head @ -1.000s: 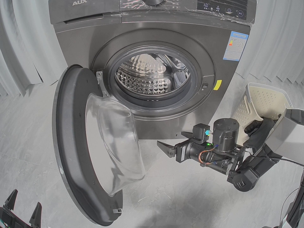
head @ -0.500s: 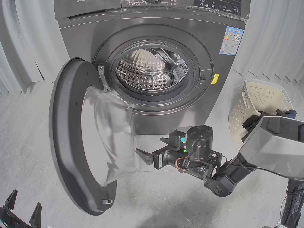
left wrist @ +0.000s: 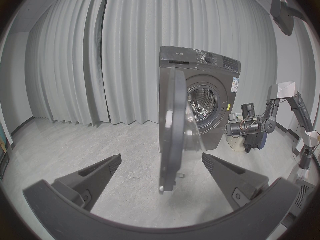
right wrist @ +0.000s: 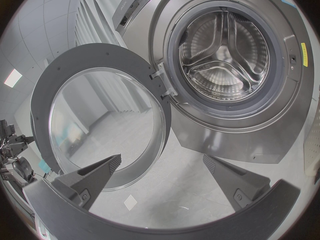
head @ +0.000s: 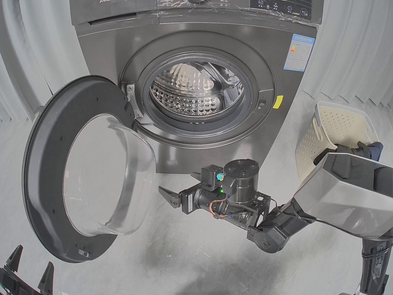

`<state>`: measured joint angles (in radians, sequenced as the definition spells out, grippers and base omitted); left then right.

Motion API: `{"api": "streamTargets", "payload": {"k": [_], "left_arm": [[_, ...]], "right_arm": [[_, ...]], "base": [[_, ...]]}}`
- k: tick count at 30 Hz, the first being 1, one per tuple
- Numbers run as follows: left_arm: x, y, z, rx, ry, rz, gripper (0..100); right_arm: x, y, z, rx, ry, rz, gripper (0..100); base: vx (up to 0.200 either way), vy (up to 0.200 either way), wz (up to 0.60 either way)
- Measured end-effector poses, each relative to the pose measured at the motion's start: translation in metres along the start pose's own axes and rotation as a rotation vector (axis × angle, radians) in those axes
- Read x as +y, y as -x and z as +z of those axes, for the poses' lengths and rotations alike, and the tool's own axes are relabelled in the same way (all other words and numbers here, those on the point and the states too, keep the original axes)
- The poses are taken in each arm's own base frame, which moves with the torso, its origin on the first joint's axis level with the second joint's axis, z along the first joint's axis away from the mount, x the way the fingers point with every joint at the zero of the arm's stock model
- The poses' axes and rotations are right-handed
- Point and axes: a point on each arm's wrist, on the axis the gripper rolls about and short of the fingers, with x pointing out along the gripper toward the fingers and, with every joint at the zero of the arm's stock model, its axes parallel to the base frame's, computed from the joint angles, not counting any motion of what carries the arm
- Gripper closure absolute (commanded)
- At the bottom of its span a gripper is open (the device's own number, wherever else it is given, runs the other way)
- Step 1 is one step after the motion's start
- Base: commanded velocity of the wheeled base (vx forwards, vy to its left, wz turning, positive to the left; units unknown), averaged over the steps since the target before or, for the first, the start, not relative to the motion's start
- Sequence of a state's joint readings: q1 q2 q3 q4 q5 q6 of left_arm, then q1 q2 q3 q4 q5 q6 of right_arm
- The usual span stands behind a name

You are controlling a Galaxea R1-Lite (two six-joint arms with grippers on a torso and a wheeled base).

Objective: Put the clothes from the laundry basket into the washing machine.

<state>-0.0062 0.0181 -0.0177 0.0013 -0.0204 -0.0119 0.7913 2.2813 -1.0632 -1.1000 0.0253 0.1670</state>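
**Fingers spread and empty, loading not yet begun**

Dark clothes lie in the cream laundry basket, which stands on the floor to the right of the washing machine. They are partly hidden behind the right forearm. The drum looks empty, so I judge that nothing is loaded yet.

The right gripper hangs low before the machine with its jaws wide. It points toward the open door, away from the basket. The left gripper, likewise open and holding nothing, sits far to the robot's left, on the near side of the door.

The step in hand is probably pushing the door wider open. The right arm would then turn toward the basket, descend over its rim, and pinch a deep bunch of fabric. It should lift clear of the rim before swinging across.

Edges to mind are the door's bulging glass near the right fingertips, the basket rim, and the lip of the drum opening. The door stands wide, leaving that opening free. Bare floor between machine and basket gives room to swing.
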Motion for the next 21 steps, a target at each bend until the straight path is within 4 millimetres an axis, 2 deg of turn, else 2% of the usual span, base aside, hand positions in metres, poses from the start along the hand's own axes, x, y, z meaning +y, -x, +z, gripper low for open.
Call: {"api": "streamTargets", "payload": {"k": [9,21], "left_arm": [[0.0,0.0,0.0,-0.001,0.0,0.001,0],[0.0,0.0,0.0,-0.001,0.0,0.0,0]], "right_arm": [[0.004,-0.024,0.005,-0.023,-0.002,0.012,0],[0.03,-0.068,-0.008,-0.087,-0.023,0.071,0]], "base": [[0.0,0.0,0.0],[0.0,0.0,0.0]]}}
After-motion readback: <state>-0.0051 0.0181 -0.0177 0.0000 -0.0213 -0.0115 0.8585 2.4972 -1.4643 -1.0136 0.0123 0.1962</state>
